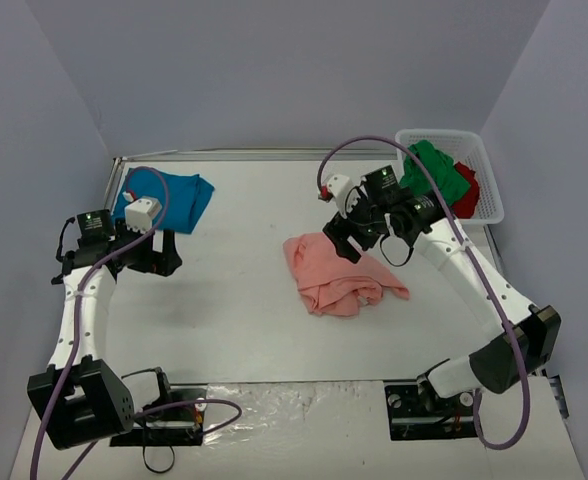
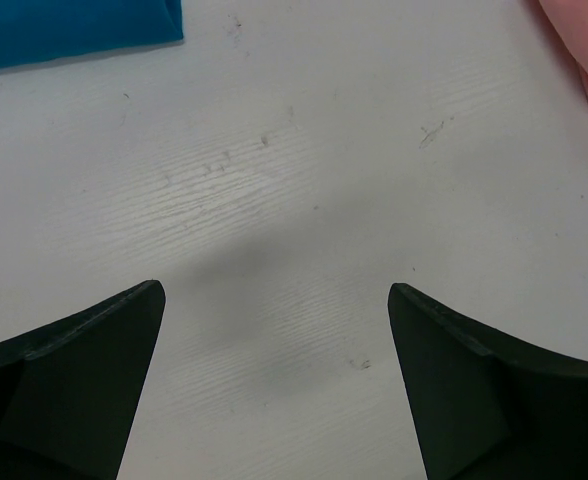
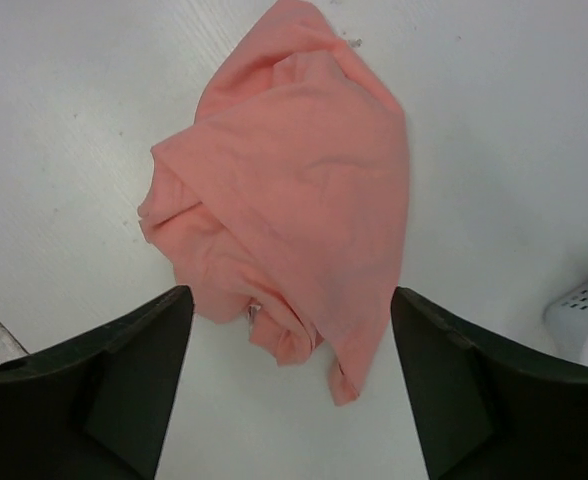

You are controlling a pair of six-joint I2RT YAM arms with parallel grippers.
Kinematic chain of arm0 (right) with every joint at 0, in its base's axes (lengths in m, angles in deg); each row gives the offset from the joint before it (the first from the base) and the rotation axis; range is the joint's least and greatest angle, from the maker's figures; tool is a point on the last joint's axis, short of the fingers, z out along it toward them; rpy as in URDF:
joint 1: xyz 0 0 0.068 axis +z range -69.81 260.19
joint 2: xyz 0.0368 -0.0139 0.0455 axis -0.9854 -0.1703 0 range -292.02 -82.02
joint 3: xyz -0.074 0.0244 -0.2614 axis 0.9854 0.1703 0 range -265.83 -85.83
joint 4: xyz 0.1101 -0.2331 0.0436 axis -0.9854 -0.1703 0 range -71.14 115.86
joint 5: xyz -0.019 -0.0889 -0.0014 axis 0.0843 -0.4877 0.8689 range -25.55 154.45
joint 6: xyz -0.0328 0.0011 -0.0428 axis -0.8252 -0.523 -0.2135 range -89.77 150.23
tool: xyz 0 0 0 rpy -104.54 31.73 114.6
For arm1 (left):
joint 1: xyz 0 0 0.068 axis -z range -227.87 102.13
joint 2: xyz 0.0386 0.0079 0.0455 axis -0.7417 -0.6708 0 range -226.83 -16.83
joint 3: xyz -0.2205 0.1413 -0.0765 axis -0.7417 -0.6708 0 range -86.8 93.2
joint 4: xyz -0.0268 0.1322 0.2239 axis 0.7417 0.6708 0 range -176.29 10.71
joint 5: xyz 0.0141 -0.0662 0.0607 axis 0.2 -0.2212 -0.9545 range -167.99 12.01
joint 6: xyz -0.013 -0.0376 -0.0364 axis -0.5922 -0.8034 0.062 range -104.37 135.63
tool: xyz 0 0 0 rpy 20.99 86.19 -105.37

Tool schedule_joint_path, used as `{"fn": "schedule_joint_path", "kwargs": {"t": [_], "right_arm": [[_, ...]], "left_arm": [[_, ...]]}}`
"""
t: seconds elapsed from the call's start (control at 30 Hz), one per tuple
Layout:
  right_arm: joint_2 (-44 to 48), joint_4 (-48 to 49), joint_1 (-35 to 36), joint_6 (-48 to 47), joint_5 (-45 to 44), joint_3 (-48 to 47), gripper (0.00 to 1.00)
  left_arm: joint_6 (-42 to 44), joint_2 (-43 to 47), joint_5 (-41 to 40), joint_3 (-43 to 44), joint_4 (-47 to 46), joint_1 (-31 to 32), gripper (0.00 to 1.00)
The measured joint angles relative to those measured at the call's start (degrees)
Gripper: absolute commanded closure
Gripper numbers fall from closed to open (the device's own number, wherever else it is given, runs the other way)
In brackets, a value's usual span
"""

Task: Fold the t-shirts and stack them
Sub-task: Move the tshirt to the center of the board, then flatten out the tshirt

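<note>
Pink t-shirt (image 3: 294,200) crumpled on bench (image 3: 74,100), likely soft, limp; pinch loose edge. Right gripper (image 3: 289,292) spread wide above it; left gripper (image 2: 274,288) likewise, empty.

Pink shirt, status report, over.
Left pincer open, over bare table. Right pincer open, above pink shirt, crumpled, unfolded. Teal shirt folded far left. Nothing in the way.

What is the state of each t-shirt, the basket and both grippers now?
salmon-pink t-shirt: crumpled, not folded.
teal-blue t-shirt: folded flat.
green t-shirt: bunched in basket.
red t-shirt: bunched in basket.
left gripper: open, empty.
right gripper: open, empty.
</note>
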Motion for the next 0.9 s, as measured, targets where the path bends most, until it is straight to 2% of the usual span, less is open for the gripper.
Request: {"fn": "schedule_joint_path", "kwargs": {"t": [0.07, 0.1, 0.27, 0.4, 0.73, 0.9], "right_arm": [[2.51, -0.31, 1.79, -0.09, -1.55, 2.78, 0.36], [3.06, -0.55, 2.89, -0.11, -2.05, 3.91, 0.44], [-1.29, -1.14, 8.94, -0.2, -5.64, 6.58, 0.43], [-7.5, -1.11, 13.53, -0.28, -7.3, 6.75, 0.5], [-16.96, -0.94, 20.65, -0.42, -8.2, 6.78, 0.5], [-20.33, -0.74, 21.51, -0.55, -8.68, 6.75, 0.46]], "left_arm": [[-0.02, -0.09, 0.17, 0.02, 0.0, 0.28, 0.06], [-0.02, -0.17, 0.17, 0.0, 0.0, 0.37, 0.06], [-0.04, -1.36, 0.0, 0.02, -0.02, 0.57, 0.06], [-0.02, -2.08, -0.37, 0.0, -0.02, 0.57, 0.06], [0.0, -2.08, -0.57, 0.0, -0.02, -0.5, 0.06], [0.0, -2.1, -0.57, 0.02, -0.02, -0.52, 0.06]]}}
